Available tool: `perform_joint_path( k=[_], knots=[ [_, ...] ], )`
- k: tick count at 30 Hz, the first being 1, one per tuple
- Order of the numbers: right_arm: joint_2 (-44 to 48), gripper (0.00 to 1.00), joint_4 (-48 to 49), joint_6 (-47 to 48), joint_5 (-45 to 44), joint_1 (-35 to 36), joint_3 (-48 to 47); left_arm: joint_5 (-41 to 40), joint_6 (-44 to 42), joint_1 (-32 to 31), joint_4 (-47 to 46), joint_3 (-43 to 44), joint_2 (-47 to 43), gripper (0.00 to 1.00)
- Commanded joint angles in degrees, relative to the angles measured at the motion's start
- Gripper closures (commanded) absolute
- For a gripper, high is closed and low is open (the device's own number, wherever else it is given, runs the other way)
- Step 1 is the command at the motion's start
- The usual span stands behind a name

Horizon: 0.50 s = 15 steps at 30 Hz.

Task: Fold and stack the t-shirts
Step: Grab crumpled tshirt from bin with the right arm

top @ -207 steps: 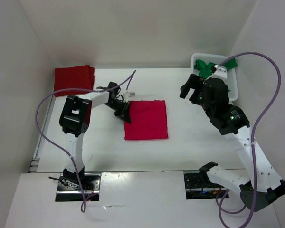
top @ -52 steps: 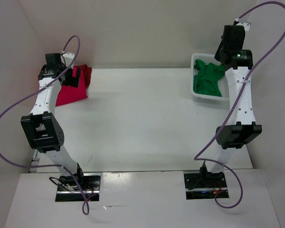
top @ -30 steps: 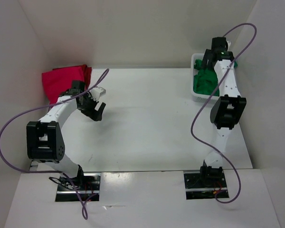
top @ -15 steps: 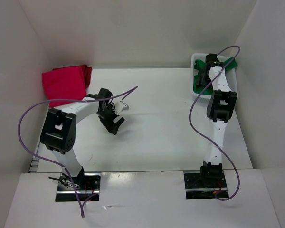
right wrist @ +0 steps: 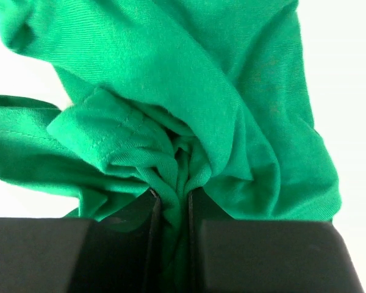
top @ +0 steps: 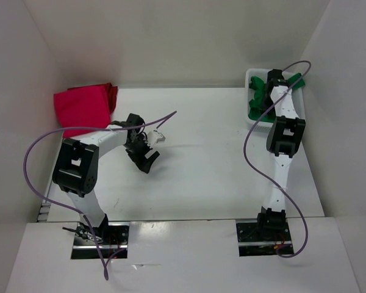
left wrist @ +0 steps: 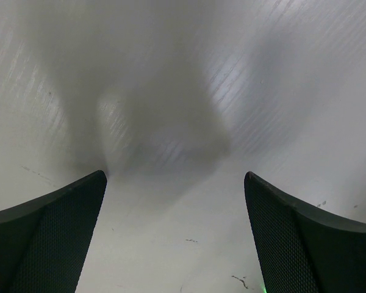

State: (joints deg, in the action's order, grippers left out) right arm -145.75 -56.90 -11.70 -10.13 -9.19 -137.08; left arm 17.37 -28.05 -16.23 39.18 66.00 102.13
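Across the tabletop [top: 207, 174] from the white basket [top: 249, 78], at the far corner opposite it, the crimson t-shirt [top: 82, 108] is lying on the dark red t-shirt [top: 113, 94], whose edge is showing on the side facing the basket. The basket itself is sitting at the far edge of the tabletop. The green t-shirt [top: 256, 105] is lying bunched inside it, with one part draping over the basket rim farthest from the red pair. The right tool [top: 269, 79] is reaching down into the basket; in the right wrist view its fingers [right wrist: 134, 244] are pinching narrowly on a gathered fold of the green cloth. The left tool [top: 145, 157] is hovering over bare tabletop, well apart from the basket and nearer the red pair, with its fingers [left wrist: 49, 232] spread wide and gripping nothing.
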Motion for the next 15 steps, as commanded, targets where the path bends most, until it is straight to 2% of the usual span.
perform_joint_path(
  k=[1, 7, 10, 15],
  knots=[
    [4.9, 1.00, -1.4, -0.3, -0.2, -0.5, -5.1, 0.3, 0.6, -0.2, 0.4, 1.7, -0.2, 0.00],
    [15.7, 1.00, -2.5, -1.5, -0.7, -0.5, -12.2, -1.5, 0.6, -0.2, 0.4, 2.7, -0.7, 0.00],
    [23.0, 1.00, -1.0, -2.1, -2.3, 1.0, -15.1, -1.5, 0.6, -0.7, 0.9, 3.3, -1.3, 0.00],
    [36.9, 1.00, 4.5, -2.1, -2.9, 4.8, -18.7, -6.0, 3.0, -0.7, -0.5, 3.8, -3.1, 0.00]
  ],
)
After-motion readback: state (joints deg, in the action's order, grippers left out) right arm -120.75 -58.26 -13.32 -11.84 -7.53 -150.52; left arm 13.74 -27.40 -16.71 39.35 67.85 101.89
